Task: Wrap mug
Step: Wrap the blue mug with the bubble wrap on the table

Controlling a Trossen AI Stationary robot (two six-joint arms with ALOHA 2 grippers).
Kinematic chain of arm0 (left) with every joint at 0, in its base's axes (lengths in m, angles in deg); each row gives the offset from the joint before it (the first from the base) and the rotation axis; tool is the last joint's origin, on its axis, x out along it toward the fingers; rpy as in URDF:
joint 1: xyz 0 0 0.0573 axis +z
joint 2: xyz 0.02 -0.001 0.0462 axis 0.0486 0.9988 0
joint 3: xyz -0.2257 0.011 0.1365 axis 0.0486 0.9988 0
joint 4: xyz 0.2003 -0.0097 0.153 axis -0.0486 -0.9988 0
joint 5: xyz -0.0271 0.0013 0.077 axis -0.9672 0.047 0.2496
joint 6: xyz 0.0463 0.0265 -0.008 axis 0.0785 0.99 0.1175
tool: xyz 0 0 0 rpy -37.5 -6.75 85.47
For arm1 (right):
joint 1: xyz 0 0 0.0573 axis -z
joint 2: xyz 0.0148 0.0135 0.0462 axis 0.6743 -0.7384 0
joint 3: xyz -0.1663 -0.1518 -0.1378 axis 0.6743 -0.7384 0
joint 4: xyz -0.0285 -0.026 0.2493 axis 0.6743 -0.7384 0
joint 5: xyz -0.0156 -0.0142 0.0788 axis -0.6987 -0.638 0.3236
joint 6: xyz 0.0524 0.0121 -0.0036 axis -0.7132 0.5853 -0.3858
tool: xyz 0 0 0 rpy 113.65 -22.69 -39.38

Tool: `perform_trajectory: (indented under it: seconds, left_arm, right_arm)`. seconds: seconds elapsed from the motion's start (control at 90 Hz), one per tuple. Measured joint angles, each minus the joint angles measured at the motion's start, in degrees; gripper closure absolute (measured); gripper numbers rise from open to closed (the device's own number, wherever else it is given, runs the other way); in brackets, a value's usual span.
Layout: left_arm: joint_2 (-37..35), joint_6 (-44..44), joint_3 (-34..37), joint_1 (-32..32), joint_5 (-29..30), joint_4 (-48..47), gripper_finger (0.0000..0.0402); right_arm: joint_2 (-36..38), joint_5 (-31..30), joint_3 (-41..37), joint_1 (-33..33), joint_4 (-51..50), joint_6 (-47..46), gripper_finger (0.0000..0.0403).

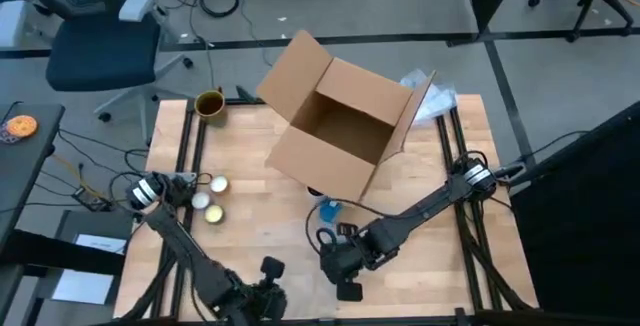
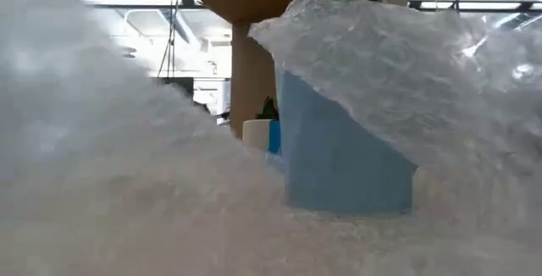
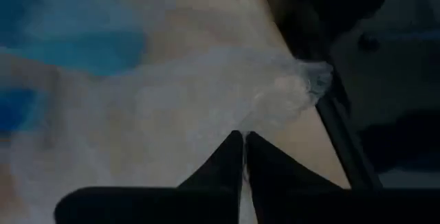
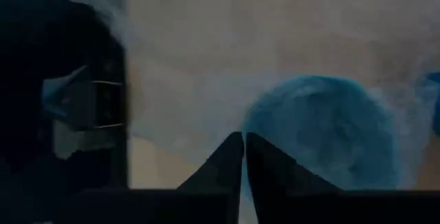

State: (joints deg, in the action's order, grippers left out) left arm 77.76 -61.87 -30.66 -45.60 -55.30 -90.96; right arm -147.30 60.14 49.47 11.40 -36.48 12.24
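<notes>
Both hands work low at the near edge of the wooden surface [image 1: 260,216], in front of the open cardboard box [image 1: 345,116]. The left hand [image 3: 244,157] has its fingers pressed together, tips touching, over a sheet of clear bubble wrap [image 3: 206,100] spread on the wood; whether a fold of film is caught between them cannot be told. The right hand [image 4: 244,157] is likewise drawn together, its tips meeting just beside the blue mug [image 4: 323,128], which shows blurred through the wrap. From table height the mug [image 2: 343,157] stands upright with the bubble wrap [image 2: 398,64] draped over its top and down one side, more film heaped across the foreground. A brown cup [image 1: 209,103] sits at the far left corner, well apart.
</notes>
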Motion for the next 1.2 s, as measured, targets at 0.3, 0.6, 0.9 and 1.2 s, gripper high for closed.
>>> perform_trajectory:
  seconds: [0.3, 0.6, 0.9, 1.2]
  left_arm:
    - [-0.1, -0.5, -3.6, 10.7, 2.1, 2.6, 0.0401]
    - [-0.1, -6.6, -3.6, 18.3, 2.3, 3.1, 0.0401]
    - [-0.1, -7.1, -3.6, 22.1, 0.0, 1.6, 0.0401]
    - [-0.1, -7.9, -3.6, 23.3, 0.7, -1.7, 0.0401]
  right_arm:
    - [0.0, -3.7, 0.1, -5.0, -2.1, -6.0, 0.0403]
    - [0.0, -5.6, 0.1, -9.5, -0.6, -11.4, 0.0403]
    - [0.0, -12.0, 0.1, -9.7, 10.1, -4.4, 0.0403]
    - [-0.2, -17.7, -0.5, -4.1, 4.7, -2.4, 0.0403]
